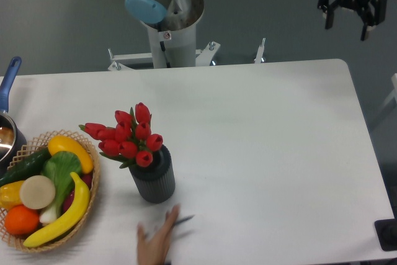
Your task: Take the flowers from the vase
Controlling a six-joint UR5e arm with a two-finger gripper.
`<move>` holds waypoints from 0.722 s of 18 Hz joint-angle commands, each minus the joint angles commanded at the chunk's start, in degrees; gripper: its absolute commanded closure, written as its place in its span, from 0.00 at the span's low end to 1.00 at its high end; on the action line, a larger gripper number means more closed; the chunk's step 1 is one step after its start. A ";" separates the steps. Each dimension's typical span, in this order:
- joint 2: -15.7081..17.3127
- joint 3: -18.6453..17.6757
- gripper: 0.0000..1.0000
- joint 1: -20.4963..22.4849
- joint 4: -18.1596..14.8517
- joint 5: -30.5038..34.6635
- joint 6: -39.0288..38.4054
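The flowers (128,136), a bunch of red tulip buds with a few green leaves, stand in the vase (152,179), a short dark grey ribbed cylinder on the white table's front left. The buds lean up and to the left out of its mouth. My gripper (347,20) hangs high at the upper right, beyond the table's far edge, far from the flowers. Its two dark fingers are spread apart with nothing between them.
A wicker basket (88,200) of fruit and vegetables sits left of the vase. A pot with a blue handle (7,91) stands at the left edge. A human hand (155,240) reaches over the table just in front of the vase. The arm's base (167,29) stands behind the table.
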 joint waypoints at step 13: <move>0.18 -2.02 0.00 -1.49 2.46 -0.09 -2.19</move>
